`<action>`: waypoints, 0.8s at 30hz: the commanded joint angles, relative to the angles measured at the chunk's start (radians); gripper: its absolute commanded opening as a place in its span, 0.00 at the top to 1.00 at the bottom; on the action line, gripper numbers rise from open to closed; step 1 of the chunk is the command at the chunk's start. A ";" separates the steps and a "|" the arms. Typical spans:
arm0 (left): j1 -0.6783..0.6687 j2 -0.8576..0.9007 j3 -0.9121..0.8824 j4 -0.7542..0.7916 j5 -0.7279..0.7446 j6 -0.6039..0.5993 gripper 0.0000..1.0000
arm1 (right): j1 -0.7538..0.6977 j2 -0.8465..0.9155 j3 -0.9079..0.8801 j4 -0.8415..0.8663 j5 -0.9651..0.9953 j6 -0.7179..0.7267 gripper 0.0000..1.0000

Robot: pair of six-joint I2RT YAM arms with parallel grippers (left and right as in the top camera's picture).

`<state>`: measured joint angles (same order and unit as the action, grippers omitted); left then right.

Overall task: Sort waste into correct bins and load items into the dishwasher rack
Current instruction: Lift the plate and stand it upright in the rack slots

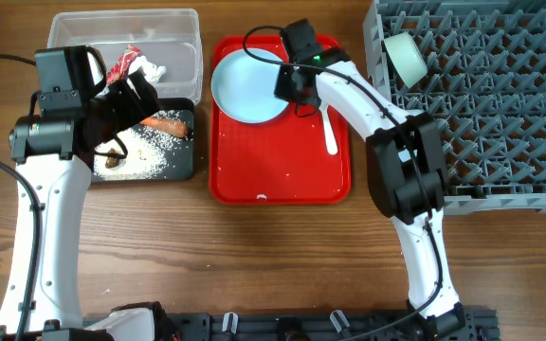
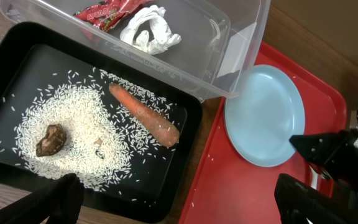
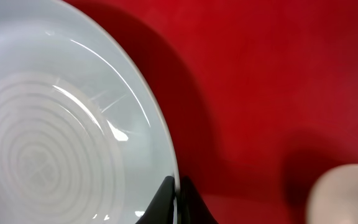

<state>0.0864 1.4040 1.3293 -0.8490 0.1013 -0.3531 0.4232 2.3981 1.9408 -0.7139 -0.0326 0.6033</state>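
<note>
Plate [image 3: 55, 124] rim sits pinched between the two fingers of my right claw [image 3: 178, 199], which is closed on its right edge. The plate lies flat and face up, its rings showing, in the far left corner of the red tray [image 1: 282, 180]. It is round, so it has no long axis. The spoon [image 1: 328, 128] just beside it runs lengthwise, far to near. My right arm reaches leftward from the rack [image 1: 500, 114] side, wrist bent down. My left claw [image 2: 185, 211] hangs spread wide above the black tray [image 2: 188, 134], empty.
</note>
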 commanded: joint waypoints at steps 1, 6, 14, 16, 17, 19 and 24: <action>0.003 -0.011 0.018 0.002 -0.009 0.005 0.00 | -0.023 -0.101 -0.009 -0.042 0.102 -0.119 0.96; 0.003 -0.011 0.018 0.002 -0.009 0.005 0.00 | -0.026 -0.240 -0.009 -0.038 0.241 -0.238 0.96; 0.003 -0.011 0.018 0.003 -0.009 0.005 0.00 | -0.029 -0.439 -0.009 -0.035 0.611 -0.455 0.96; 0.003 -0.011 0.018 0.002 -0.009 0.005 0.00 | -0.039 -0.472 -0.009 -0.028 0.703 -0.497 0.96; 0.003 -0.011 0.018 0.002 -0.009 0.005 0.00 | -0.053 -0.494 -0.009 -0.022 0.761 -0.529 0.96; 0.003 -0.011 0.018 0.002 -0.009 0.005 0.00 | -0.094 -0.524 -0.009 -0.003 0.851 -0.597 0.96; 0.003 -0.011 0.018 0.002 -0.009 0.005 0.00 | -0.240 -0.544 -0.010 0.032 0.909 -0.795 0.96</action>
<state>0.0864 1.4040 1.3293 -0.8486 0.1013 -0.3531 0.2607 1.8896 1.9327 -0.6907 0.7811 -0.0311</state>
